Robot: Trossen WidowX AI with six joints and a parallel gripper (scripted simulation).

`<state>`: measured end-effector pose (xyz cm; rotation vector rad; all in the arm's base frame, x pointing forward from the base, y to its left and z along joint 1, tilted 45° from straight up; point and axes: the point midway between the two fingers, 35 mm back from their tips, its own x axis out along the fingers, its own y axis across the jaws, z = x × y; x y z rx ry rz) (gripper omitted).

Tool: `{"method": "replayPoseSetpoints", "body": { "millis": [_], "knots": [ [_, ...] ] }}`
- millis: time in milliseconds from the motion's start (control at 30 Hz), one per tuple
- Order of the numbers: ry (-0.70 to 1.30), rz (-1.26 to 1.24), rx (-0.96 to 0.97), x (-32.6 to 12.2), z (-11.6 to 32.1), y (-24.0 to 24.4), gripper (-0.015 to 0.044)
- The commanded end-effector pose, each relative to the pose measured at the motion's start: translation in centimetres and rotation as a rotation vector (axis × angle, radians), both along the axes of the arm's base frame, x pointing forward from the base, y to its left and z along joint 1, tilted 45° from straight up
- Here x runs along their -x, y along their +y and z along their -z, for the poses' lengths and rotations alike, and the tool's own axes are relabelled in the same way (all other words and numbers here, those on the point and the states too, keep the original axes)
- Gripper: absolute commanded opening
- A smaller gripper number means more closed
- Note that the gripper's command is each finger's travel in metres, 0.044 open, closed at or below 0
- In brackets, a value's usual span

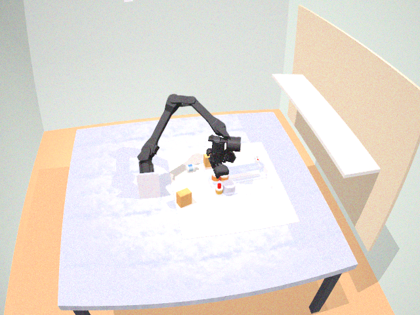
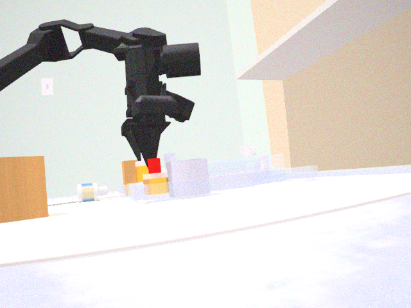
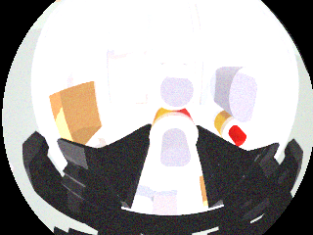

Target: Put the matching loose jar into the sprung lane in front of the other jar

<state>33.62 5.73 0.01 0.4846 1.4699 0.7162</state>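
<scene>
Pale green walls (image 1: 152, 50) (image 2: 83, 132) stand behind a bluish-white table (image 1: 118, 251) (image 2: 298, 271), washed almost to glare by the light. The likeliest trouble, as I judge it, is at the front of the clear lane (image 1: 247, 177) (image 2: 236, 171): lowering the new jar (image 1: 214, 177) (image 2: 142, 170) (image 3: 174, 122) before the row is pushed back far enough could land its base on the low stop or on the old jar (image 1: 224, 177) (image 3: 177, 90). Releasing while it is perched or leaning could let the spring drive the row forward and tip it out; sliding off the old jar could make the pusher snap. The gripper (image 1: 217, 175) (image 2: 144, 163) (image 3: 173, 128) is about half open, its fingers closed on the new jar near the lid. That jar is at the lane's front end, just before the old one, orange-bodied with a white lid, and looks roughly upright. I cannot tell whether its base touches the floor, because the red-capped bottle (image 1: 218, 188) (image 2: 155, 180) (image 3: 230, 128) and pale fittings crowd the low side view.
</scene>
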Motion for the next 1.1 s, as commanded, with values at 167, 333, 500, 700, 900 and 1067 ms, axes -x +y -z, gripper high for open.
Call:
{"method": "replayPoseSetpoints", "body": {
  "millis": [167,333,500,700,900,1067],
  "knots": [
    [-0.013,0.003,-0.011,-0.26,0.09,0.38,0.0],
    [-0.013,0.003,-0.011,-0.24,0.18,0.47,0.0],
    [-0.013,0.003,-0.011,-0.21,0.28,0.56,0.0],
    [-0.013,0.003,-0.011,-0.18,0.39,0.67,0.0],
    [-0.013,0.003,-0.012,-0.15,0.5,0.78,0.0],
    [-0.013,0.003,-0.012,-0.12,0.59,0.87,0.0]
  ]
}}
